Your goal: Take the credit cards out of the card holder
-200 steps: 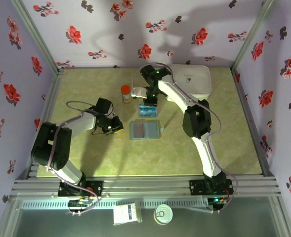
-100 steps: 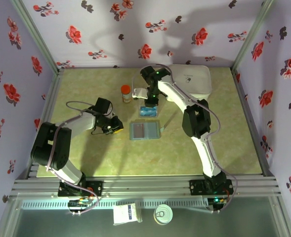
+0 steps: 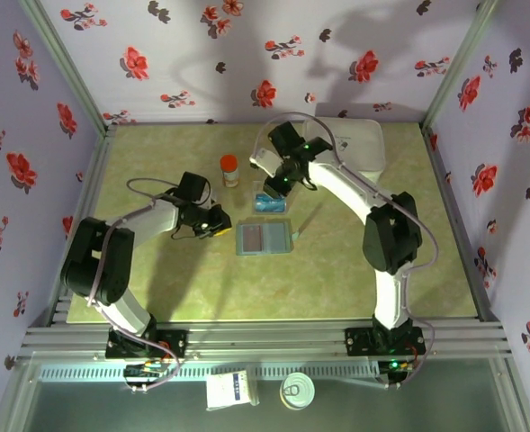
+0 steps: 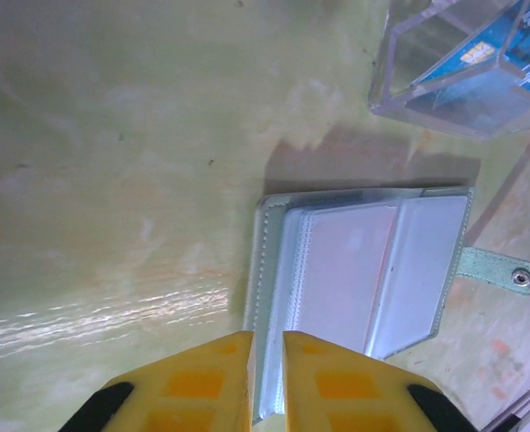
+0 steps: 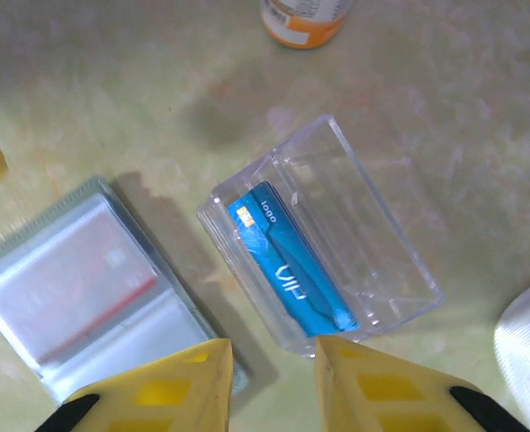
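One card holder (image 3: 265, 238) lies open and flat near the middle of the table (image 3: 157, 288), its two panels side by side and its one snap strap (image 4: 503, 273) sticking out past the right panel. Through the clear sleeves one reddish card (image 5: 85, 292) shows inside; whether more cards sit behind it cannot be told. Just beyond the holder stands one clear plastic box (image 3: 271, 203), close to it but apart, and one blue card (image 5: 287, 265) leans on edge inside the box against its near wall; if a second card is stacked behind it, the views do not show it. Of the two grippers, the left gripper (image 3: 214, 222) is at the holder's left edge, its yellow fingers (image 4: 193, 382) drawn almost together with only a thin slit between them and nothing seen held; its tips hang over the holder's stitched edge, and whether they touch it cannot be told. The right gripper (image 3: 278, 184) hangs above the clear box with its fingers (image 5: 386, 387) parted and nothing between them. One orange-capped bottle (image 3: 230, 169) stands upright left of the box, well apart from the holder, and one white zip case (image 3: 359, 144) lies at the far right of the table.
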